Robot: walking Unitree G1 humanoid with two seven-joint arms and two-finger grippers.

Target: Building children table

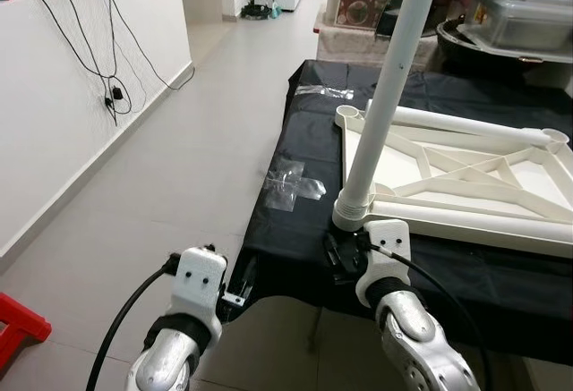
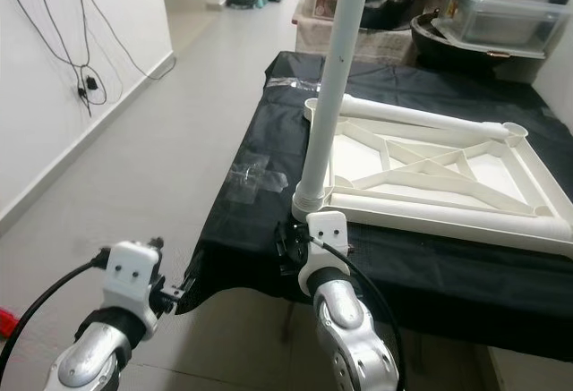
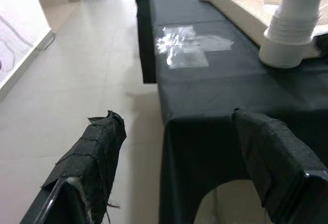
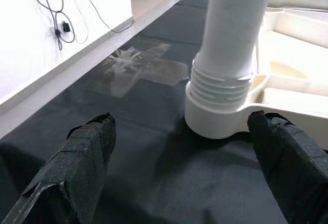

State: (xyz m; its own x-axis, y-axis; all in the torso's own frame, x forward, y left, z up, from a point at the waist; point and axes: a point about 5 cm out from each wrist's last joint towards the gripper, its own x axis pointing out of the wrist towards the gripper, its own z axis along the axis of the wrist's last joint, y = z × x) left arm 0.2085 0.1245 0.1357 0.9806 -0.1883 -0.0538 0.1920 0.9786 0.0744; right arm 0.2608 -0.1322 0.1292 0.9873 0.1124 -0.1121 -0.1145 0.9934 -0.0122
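Note:
A white plastic table top (image 1: 466,176) lies upside down on a black-covered surface (image 1: 295,230). One white leg (image 1: 385,96) stands upright in its near left corner socket (image 4: 220,116). My right gripper (image 4: 179,157) is open, low over the black cover just in front of that socket, its fingers (image 4: 77,167) wide apart with nothing between them. My left gripper (image 3: 179,157) is open too, held off the near left corner of the cover, above the floor. A second white leg (image 2: 421,115) lies along the top's far side.
Clear plastic wrap (image 1: 291,185) lies on the cover's left edge. Storage boxes and a dark basin (image 1: 510,24) stand behind. A white wall with hanging cables (image 1: 107,78) runs along the left. Tiled floor (image 1: 179,185) lies between. A red object (image 1: 18,324) sits at the lower left.

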